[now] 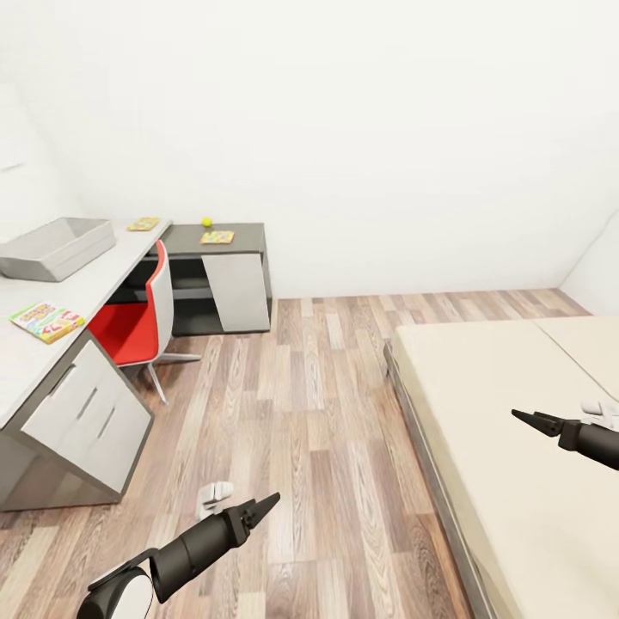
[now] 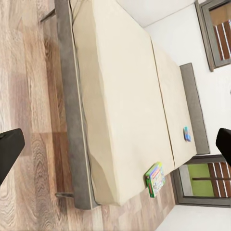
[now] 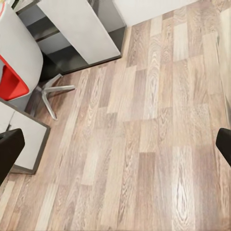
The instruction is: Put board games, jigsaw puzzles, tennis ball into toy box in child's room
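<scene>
While both arms are hanging idle, I am carrying nothing: left gripper (image 1: 258, 507) and right gripper (image 1: 533, 421) are spread wide, ready. Toy box (image 1: 56, 248) is sitting on the table (image 1: 34, 361); two board games (image 2: 155, 179) are waiting on the bed (image 2: 120, 96).

The left arm reaches in from the near left, dark forearm angled up and to the right, with a white joint cover at its base. Its left end effector (image 1: 265, 503) looks pinched to a narrow point in the head view, yet the left wrist view shows its black fingertips (image 2: 9, 149) far apart at opposite edges. The right arm enters from the right edge, pointing left, and its right end effector (image 1: 526, 418) likewise tapers there, while its fingertips (image 3: 9, 151) sit wide apart.
</scene>
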